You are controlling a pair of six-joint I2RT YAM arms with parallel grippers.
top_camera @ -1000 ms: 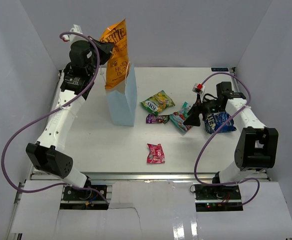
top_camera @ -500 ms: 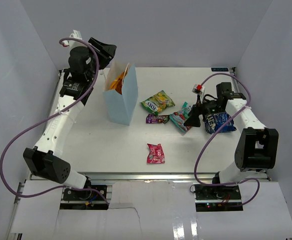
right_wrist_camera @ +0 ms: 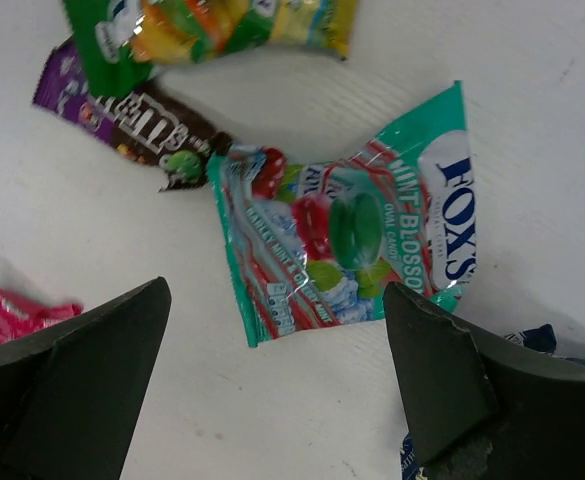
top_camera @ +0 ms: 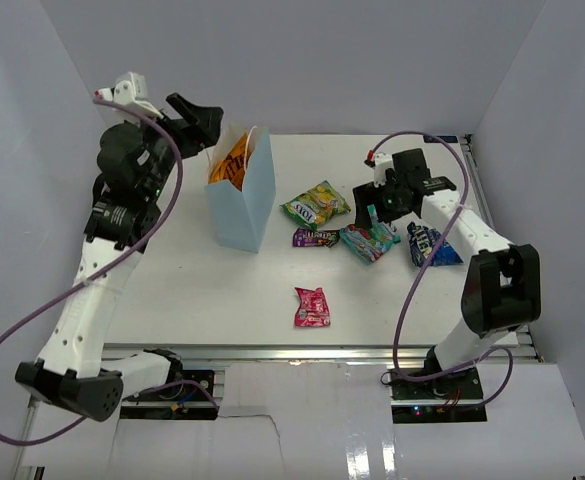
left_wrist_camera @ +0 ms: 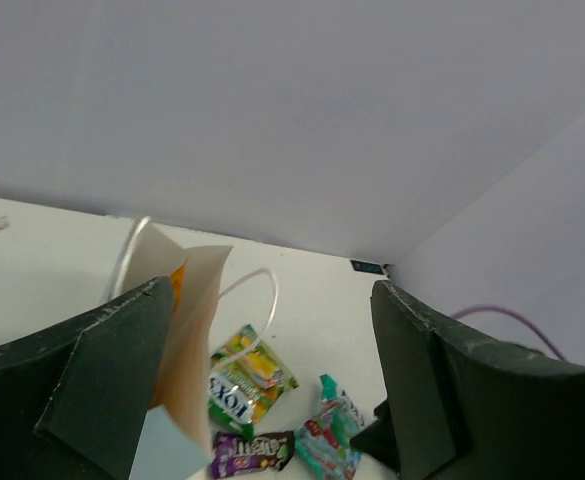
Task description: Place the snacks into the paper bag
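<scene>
The pale-blue paper bag [top_camera: 244,208] stands upright at the back left, with the orange chip bag [top_camera: 233,163] sitting inside it. My left gripper [top_camera: 198,124] hangs open and empty above and just left of the bag's mouth [left_wrist_camera: 194,300]. To the bag's right, a yellow-green bag [top_camera: 315,203], a purple packet [top_camera: 314,237], a teal bag [top_camera: 369,240] and a dark blue bag [top_camera: 427,244] lie on the table. A pink-red packet [top_camera: 311,306] lies nearer the front. My right gripper [right_wrist_camera: 275,292] is open just above the teal bag [right_wrist_camera: 352,240], touching nothing.
The white table [top_camera: 192,290] is walled in by grey panels at the back and on both sides. A thin white string handle [left_wrist_camera: 262,300] arches over the paper bag's rim. Purple cables loop off both arms.
My left gripper opened and the orange chip bag dropped into the paper bag; the left arm drew back to the left. The right gripper turned, staying near the teal bag.
</scene>
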